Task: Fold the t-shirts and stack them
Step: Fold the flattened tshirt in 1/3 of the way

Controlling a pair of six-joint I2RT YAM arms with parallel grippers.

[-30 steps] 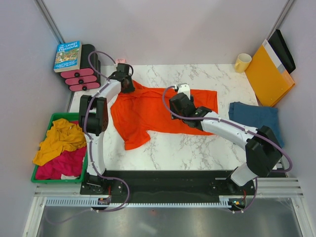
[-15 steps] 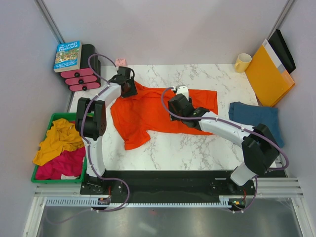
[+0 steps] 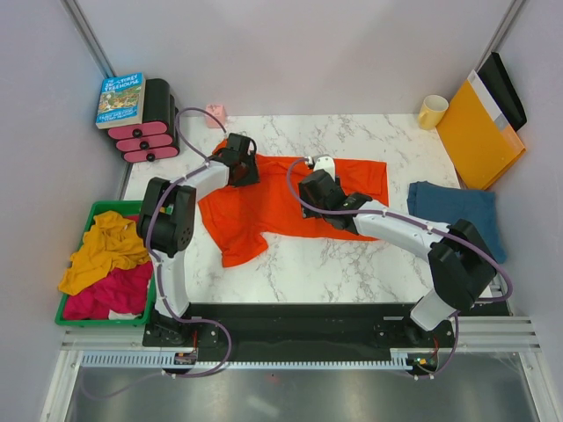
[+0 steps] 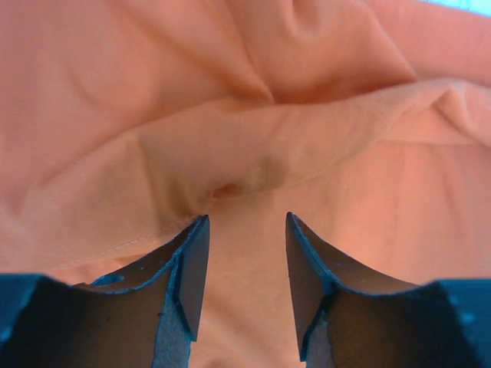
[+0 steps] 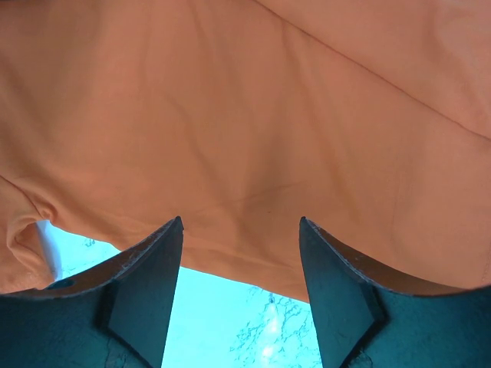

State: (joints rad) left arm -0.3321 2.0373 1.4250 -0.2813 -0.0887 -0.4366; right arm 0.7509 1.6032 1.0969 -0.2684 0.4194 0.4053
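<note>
The white marble table (image 3: 352, 264), boxed in by pale walls, carried both garments: the orange-red t-shirt (image 3: 264, 207) lay spread but rumpled across the centre of the top view, and the denim-blue t-shirt (image 3: 450, 209) sat already folded to a rough square at the right edge, well apart from it. By my reading you were past the start of the first fold on the orange one, since its far side was already turned over. Your left gripper (image 4: 244, 218) hung low over the shirt's upper left corner with its jaws parted, a raised ridge of cloth just ahead of the tips and nothing pinched. Your right gripper (image 5: 239, 222) was spread wide too, held just over the shirt's edge in the upper middle with bare marble showing below the cloth. The left arm rose from the lower left and bent sharply inward. The right stretched in a long diagonal from the lower right. The next move probably called for only the left pair of jaws to close on cloth, while the right stayed open and nearly still.
</note>
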